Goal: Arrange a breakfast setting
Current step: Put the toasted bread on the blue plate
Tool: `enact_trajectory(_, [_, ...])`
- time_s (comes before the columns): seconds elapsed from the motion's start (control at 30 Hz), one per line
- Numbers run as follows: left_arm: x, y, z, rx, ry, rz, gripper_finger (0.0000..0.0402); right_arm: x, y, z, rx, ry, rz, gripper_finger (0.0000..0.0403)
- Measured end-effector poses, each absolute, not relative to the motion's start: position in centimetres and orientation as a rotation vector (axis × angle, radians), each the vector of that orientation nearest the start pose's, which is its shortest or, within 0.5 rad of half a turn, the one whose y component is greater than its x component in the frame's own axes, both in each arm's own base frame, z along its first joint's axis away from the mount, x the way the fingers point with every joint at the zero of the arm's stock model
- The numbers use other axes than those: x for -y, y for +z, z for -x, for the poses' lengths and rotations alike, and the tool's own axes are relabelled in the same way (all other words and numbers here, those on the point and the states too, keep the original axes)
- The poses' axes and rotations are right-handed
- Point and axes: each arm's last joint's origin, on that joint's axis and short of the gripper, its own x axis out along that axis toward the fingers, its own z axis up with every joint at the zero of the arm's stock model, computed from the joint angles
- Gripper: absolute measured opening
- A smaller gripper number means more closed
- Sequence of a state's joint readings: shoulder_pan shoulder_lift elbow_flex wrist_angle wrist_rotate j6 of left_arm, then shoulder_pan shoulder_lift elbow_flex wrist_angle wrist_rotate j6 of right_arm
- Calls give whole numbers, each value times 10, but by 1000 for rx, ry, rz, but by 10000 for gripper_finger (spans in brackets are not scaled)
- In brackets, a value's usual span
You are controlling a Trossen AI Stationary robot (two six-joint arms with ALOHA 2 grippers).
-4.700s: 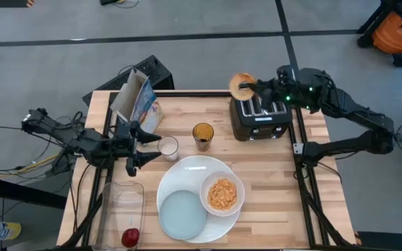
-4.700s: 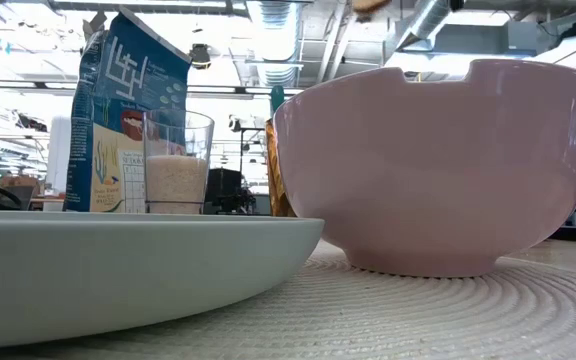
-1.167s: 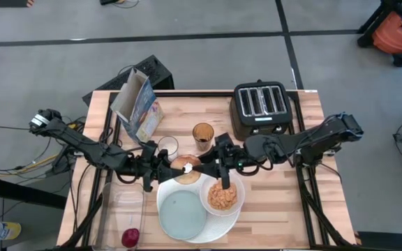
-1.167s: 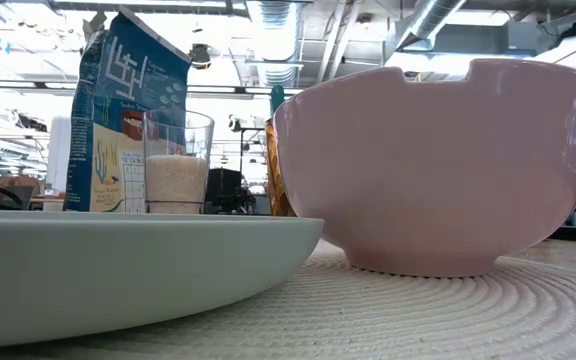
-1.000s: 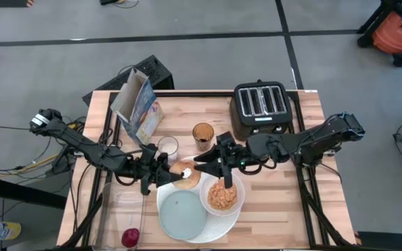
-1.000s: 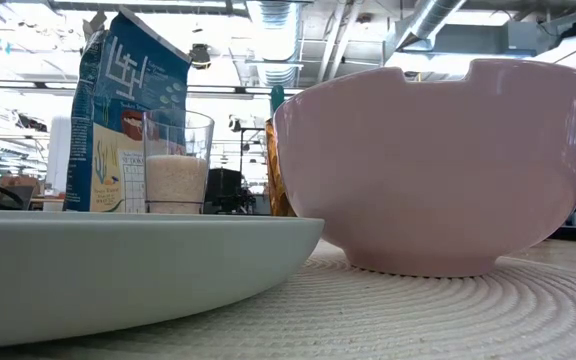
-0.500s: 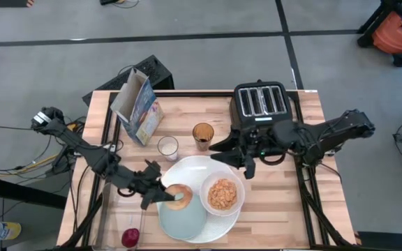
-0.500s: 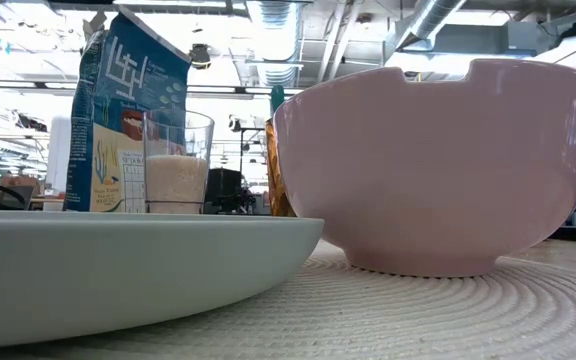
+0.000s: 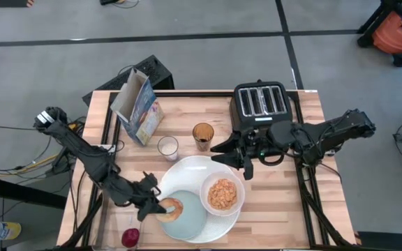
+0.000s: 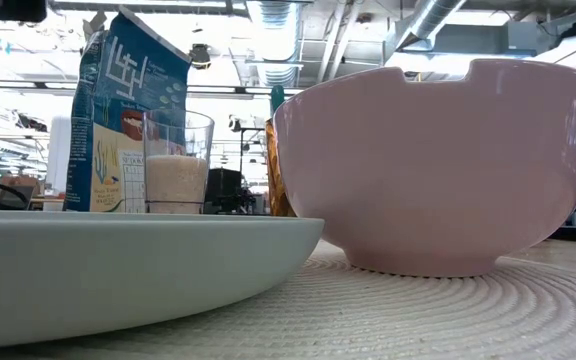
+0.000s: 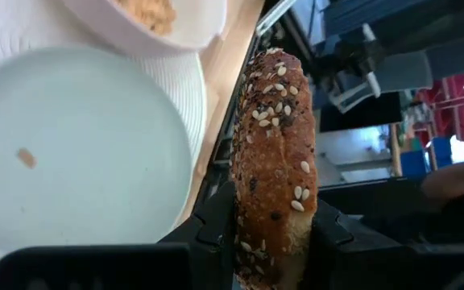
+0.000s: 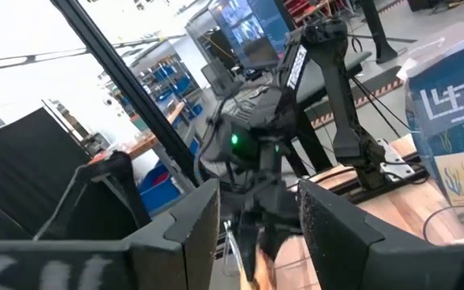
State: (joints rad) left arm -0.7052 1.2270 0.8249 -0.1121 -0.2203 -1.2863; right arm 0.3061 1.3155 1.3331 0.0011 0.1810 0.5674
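High view: the left gripper (image 9: 160, 206) pinches the browned bagel ring (image 9: 171, 208) over the 9 o'clock edge of the small pale-blue plate (image 9: 190, 217), which lies on the large white plate (image 9: 187, 171). The right gripper (image 9: 234, 157), fingers spread, hovers at 12 o'clock of the white bowl (image 9: 222, 193).

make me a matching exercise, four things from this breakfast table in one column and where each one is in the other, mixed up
Things:
1. bagel
2. cereal flakes
3. red apple
4. right gripper

Places:
A. in the white bowl
B. in the clear tub
C. held by the left gripper over the small pale-blue plate
D. open, in front of the toaster

Pairs: 1-C, 2-A, 3-B, 4-D
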Motion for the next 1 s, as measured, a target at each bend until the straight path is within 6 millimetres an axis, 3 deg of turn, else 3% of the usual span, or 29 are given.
enact_trajectory(0.37, [194, 205, -231, -900, -74, 977, 71, -81, 425, -282, -19, 118, -570, 191])
enact_trajectory(0.6, [198, 173, -254, -939, -78, 999, 71, -81, 424, -282, -29, 115, -568, 191])
enact_trajectory(0.8, [194, 153, -265, -979, -57, 1005, 71, -82, 423, -282, -36, 116, -566, 191])
enact_trajectory(1.0, [193, 149, -272, -1010, -125, 1037, 71, -82, 422, -282, -49, 113, -563, 191])
